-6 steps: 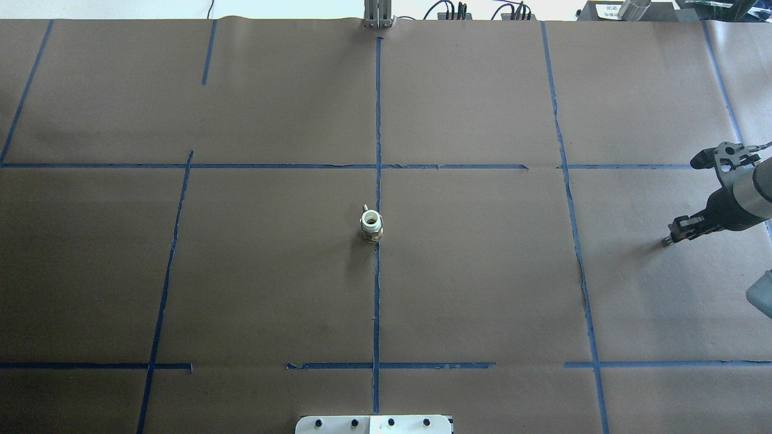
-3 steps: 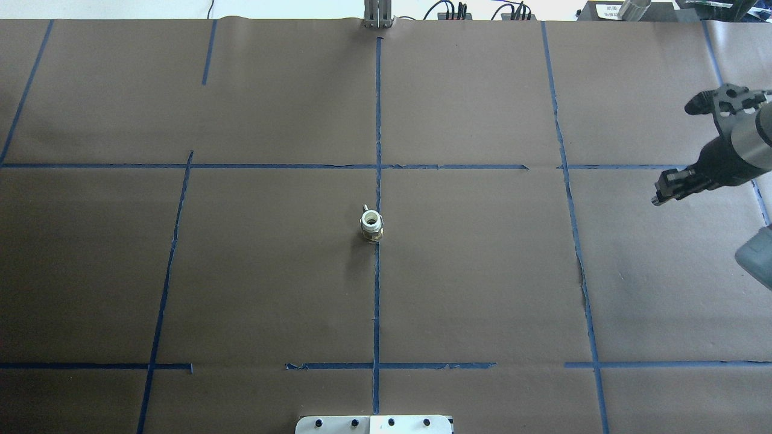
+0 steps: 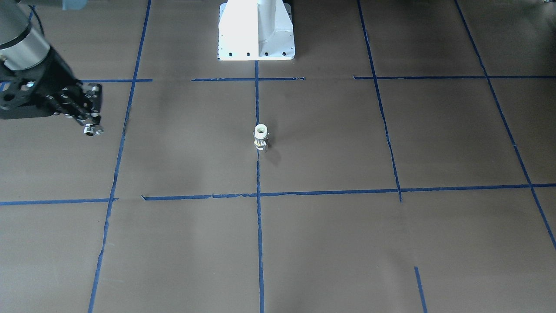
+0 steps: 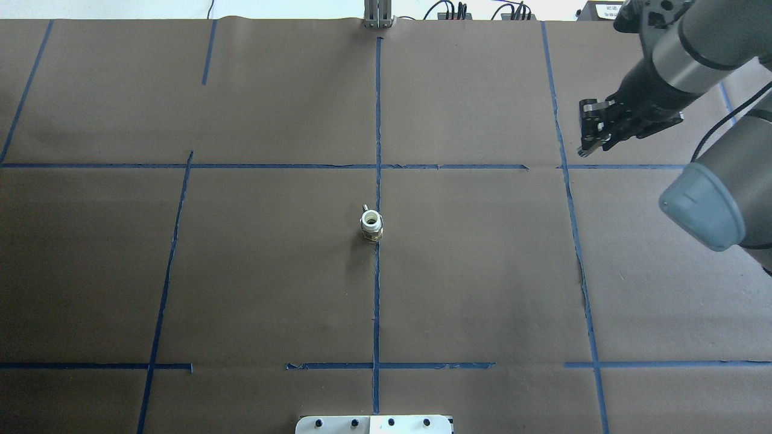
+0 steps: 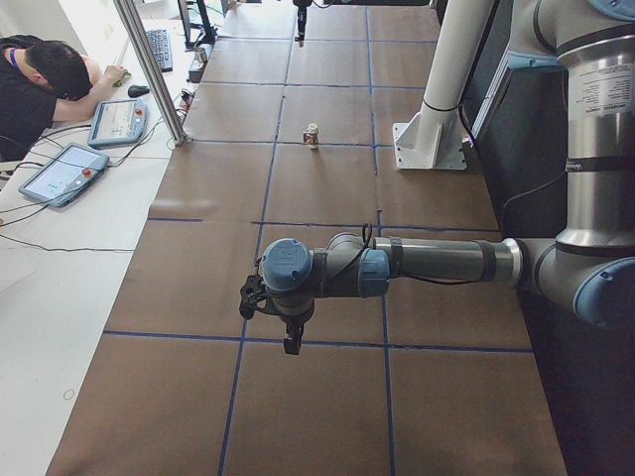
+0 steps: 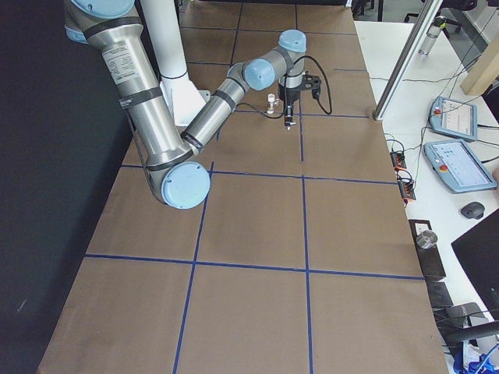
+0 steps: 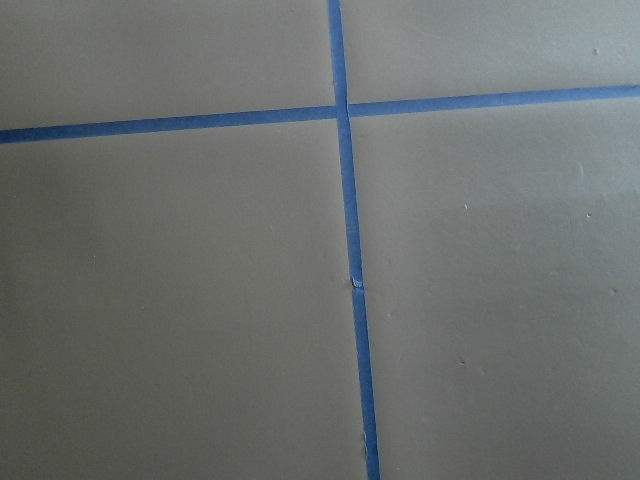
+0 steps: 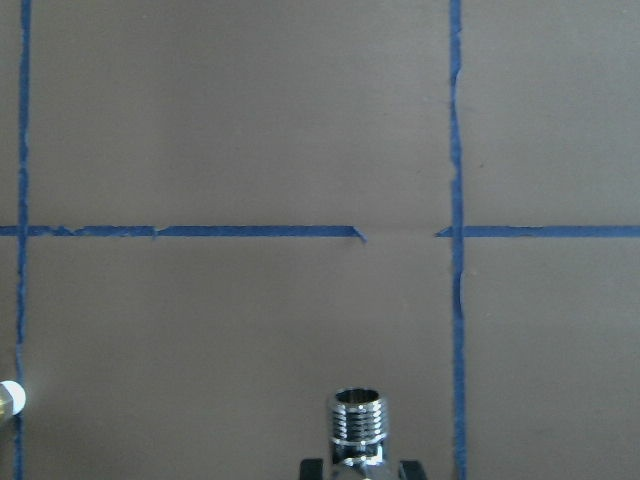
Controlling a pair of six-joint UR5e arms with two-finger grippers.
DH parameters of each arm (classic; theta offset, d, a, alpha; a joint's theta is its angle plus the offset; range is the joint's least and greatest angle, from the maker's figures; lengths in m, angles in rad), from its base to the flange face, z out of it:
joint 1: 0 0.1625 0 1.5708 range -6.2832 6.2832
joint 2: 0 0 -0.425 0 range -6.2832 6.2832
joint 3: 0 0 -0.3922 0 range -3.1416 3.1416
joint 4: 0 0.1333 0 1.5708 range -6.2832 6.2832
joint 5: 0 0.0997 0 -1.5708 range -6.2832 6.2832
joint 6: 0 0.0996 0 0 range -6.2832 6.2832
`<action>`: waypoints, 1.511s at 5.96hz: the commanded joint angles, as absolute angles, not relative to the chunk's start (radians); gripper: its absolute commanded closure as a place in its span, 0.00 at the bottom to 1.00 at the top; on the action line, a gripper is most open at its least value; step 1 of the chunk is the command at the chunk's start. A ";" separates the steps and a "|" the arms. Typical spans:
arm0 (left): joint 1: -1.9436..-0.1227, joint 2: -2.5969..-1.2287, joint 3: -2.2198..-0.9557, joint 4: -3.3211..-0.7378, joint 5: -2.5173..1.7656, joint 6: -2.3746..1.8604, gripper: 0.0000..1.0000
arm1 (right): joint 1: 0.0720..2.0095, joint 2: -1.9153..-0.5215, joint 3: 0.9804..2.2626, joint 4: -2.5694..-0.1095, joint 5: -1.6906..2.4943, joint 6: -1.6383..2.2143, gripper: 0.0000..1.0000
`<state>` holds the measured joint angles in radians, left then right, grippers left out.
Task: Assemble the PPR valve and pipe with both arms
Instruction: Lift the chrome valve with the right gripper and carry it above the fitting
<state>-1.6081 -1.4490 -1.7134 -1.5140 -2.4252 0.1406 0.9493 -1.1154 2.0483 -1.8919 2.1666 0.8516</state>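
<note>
The PPR valve [image 4: 371, 225] stands upright on the centre tape line, white end up; it also shows in the front view [image 3: 260, 137] and at the left edge of the right wrist view [image 8: 10, 398]. My right gripper [image 4: 586, 146] hovers far right of it, above the table, shut on the chrome pipe [image 8: 357, 422], whose threaded end sticks out past the fingertips. The pipe also shows in the front view [image 3: 90, 129]. My left gripper [image 5: 290, 342] shows only in the exterior left view, pointing down, far from the valve; I cannot tell its state.
Blue tape lines [image 4: 377, 120] divide the brown table cover. The white robot base [image 3: 256, 34] stands at the near edge. A metal post [image 4: 378, 15] stands at the far edge. An operator [image 5: 45, 84] and tablets sit beside the table.
My right arm has swung from the table's right edge toward the far side and inward, carrying the pipe. The valve has not moved.
</note>
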 commanded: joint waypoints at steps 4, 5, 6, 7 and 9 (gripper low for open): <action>-1.608 -1.451 -1.713 -1.514 -2.425 0.137 0.00 | 0.571 -0.718 1.790 -1.905 1.881 1.351 1.00; -1.608 -1.451 -1.712 -1.513 -2.425 0.137 0.00 | 0.566 -0.607 1.666 -1.907 1.881 1.487 1.00; -1.608 -1.453 -1.712 -1.513 -2.425 0.137 0.00 | 0.561 -0.588 1.651 -1.901 1.885 1.658 1.00; -1.608 -1.451 -1.712 -1.513 -2.425 0.137 0.00 | 0.563 -0.591 1.651 -1.887 1.887 1.798 1.00; -1.608 -1.453 -1.712 -1.513 -2.425 0.137 0.00 | 0.551 -0.627 1.640 -1.855 1.887 1.821 1.00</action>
<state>-1.6076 -1.4523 -1.7119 -1.5125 -2.4252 0.1365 0.5587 -0.6132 1.6480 -1.8760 1.8874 1.8023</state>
